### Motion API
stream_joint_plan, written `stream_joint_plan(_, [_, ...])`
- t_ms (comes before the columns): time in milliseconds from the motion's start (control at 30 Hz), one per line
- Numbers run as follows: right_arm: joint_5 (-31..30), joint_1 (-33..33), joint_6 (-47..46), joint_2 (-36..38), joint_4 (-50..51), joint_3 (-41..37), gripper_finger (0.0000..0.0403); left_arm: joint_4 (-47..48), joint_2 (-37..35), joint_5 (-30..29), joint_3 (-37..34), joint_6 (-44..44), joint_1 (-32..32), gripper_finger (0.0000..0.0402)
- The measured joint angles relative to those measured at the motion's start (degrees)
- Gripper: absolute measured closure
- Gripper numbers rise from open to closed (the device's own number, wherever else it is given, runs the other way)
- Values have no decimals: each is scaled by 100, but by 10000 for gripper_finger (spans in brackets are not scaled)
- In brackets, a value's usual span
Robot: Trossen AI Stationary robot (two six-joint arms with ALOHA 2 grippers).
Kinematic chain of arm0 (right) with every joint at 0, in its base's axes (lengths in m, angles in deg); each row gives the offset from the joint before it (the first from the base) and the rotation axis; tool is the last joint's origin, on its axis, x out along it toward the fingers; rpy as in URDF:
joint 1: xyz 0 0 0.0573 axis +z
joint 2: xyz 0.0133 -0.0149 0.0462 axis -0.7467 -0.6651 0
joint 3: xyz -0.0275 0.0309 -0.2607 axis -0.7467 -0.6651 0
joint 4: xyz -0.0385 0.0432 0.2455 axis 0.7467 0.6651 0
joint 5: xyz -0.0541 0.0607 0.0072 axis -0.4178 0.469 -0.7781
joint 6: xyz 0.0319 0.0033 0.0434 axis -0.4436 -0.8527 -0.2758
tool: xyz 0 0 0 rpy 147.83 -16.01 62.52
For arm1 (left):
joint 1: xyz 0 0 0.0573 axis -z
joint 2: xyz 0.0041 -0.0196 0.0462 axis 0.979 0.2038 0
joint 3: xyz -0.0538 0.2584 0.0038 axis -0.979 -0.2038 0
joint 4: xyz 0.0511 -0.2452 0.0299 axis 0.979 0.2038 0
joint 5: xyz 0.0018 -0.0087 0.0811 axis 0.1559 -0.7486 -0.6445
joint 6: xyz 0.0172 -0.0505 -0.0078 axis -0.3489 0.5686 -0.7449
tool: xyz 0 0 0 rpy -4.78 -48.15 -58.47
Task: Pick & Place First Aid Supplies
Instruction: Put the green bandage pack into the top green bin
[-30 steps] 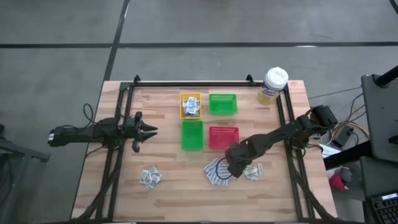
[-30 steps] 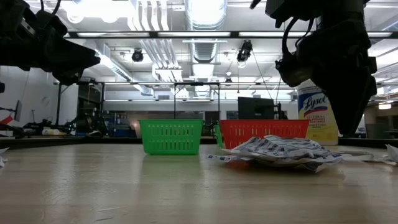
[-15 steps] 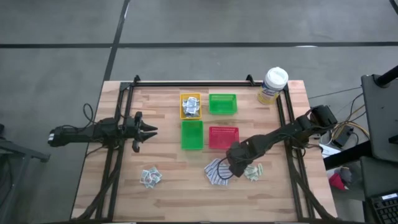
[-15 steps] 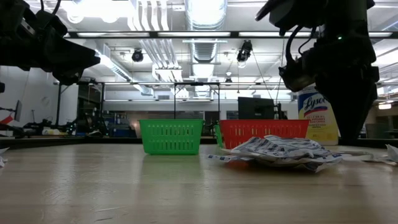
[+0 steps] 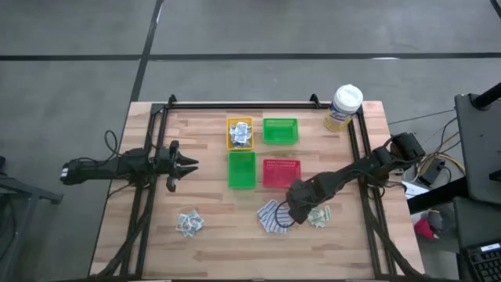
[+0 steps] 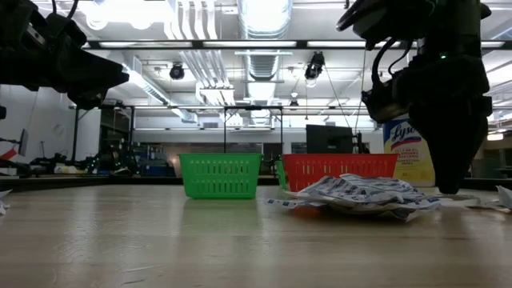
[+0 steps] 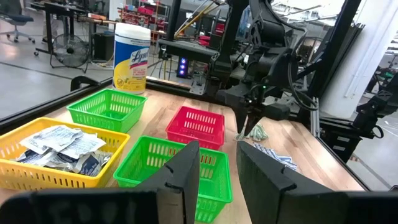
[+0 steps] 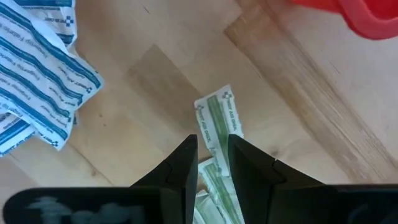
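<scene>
Just beside the blue-and-white patterned pads [image 5: 273, 216], the right claw [image 8: 212, 163] stands narrowly parted, straddling a pale green thin paper strip [image 8: 219, 121] on the wooden counter [image 5: 211, 251]. The left claw [image 7: 217, 168] hovers empty, slightly open.

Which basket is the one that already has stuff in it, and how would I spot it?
Start from the tall yellow canister at the wooden table's far right corner. Four small baskets form a square at the middle, and the yellow basket is its far left one. Only it holds white-grey packets; the two green and the red look empty.
</scene>
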Motion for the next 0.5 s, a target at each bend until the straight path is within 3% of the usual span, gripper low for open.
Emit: stream_joint_plan(500, [105,-4,-129,-464,-116,-25,319,-4,0,-2,0,2,2,293])
